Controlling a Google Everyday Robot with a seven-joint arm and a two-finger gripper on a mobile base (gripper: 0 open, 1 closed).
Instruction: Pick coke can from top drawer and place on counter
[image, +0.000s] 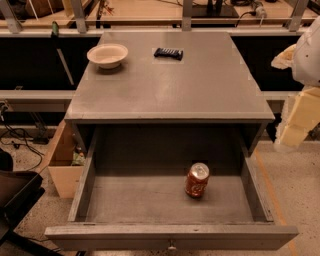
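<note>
- Large flat grey square counter (200, 85), slightly shiny.
- Cream round bowl (107, 55) near far-left corner.
- Small black oblong packet (168, 53), far centre.
- Pale gripper (298, 119) beside right edge.

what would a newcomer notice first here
The red coke can stands upright in the open top drawer, right of its middle. On the counter behind, a cream bowl sits back left with a dark packet to its right. The tool hangs at the picture's right edge, beside the counter, apart from the can.

Small red aluminium soda can (197, 180) standing inside open shallow grey drawer (150, 200) below front of flat grey desk (170, 85); cream end effector (299, 116) beside desk's right edge.
</note>
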